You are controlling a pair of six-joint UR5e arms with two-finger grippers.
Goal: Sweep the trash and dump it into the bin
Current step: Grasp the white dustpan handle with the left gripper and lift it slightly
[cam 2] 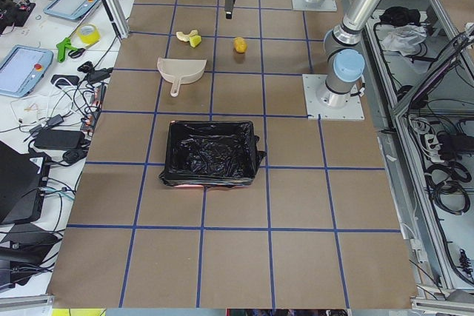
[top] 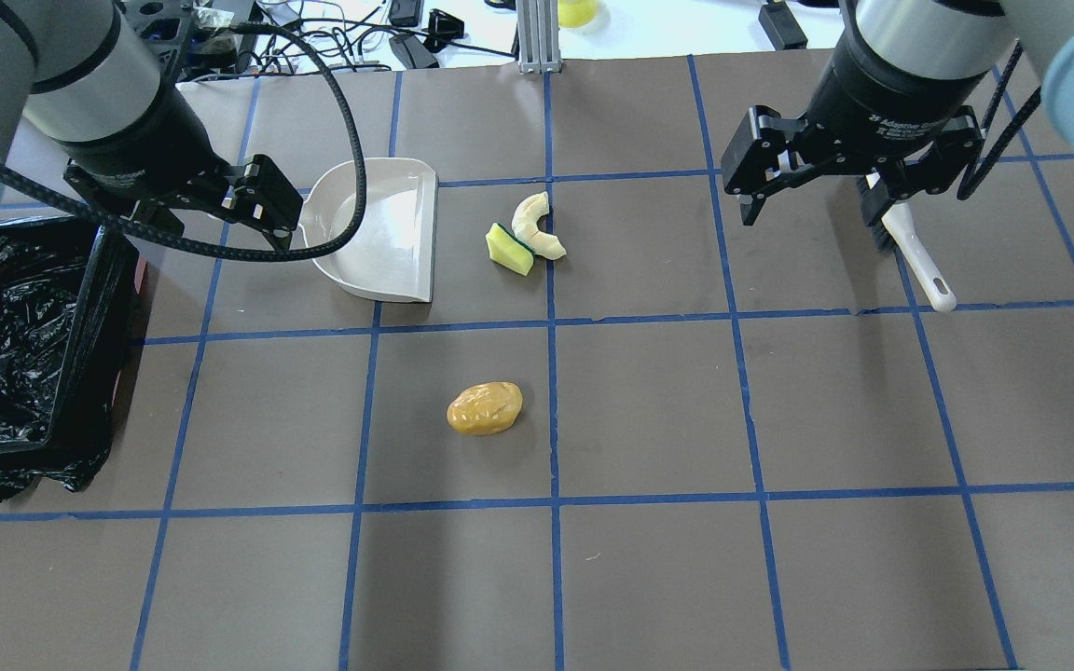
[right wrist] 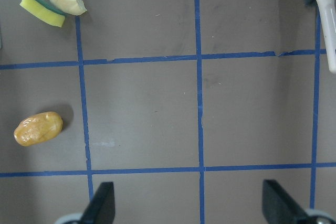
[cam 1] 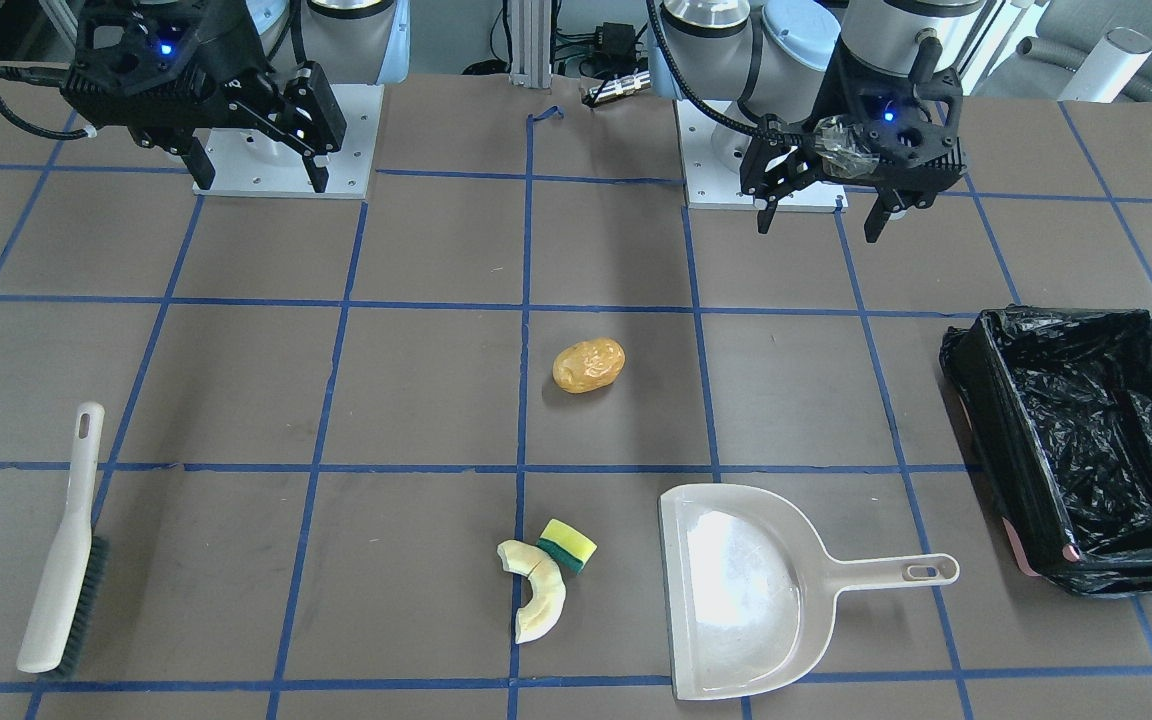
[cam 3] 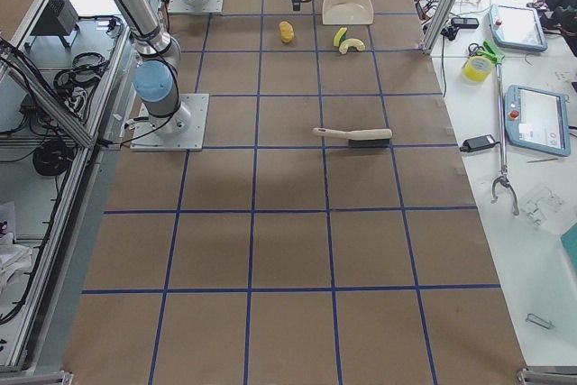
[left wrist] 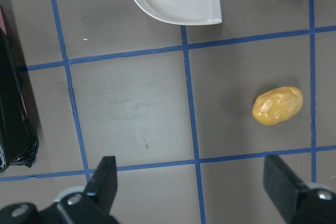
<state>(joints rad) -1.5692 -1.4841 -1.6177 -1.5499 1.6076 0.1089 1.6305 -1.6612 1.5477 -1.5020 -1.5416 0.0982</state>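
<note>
Overhead exterior: potato lump (top: 485, 408) lies well apart from edge of dustpan (top: 378, 233).

Three trash items (cam 1: 588, 365) (cam 1: 539, 597) (cam 1: 568, 544); one bin (cam 1: 998, 430), dustpan (cam 1: 746, 590), brush (cam 1: 61, 570)

No lettering can be read on the black body of the right pincer (top: 815, 228). Nothing is legible.
</note>
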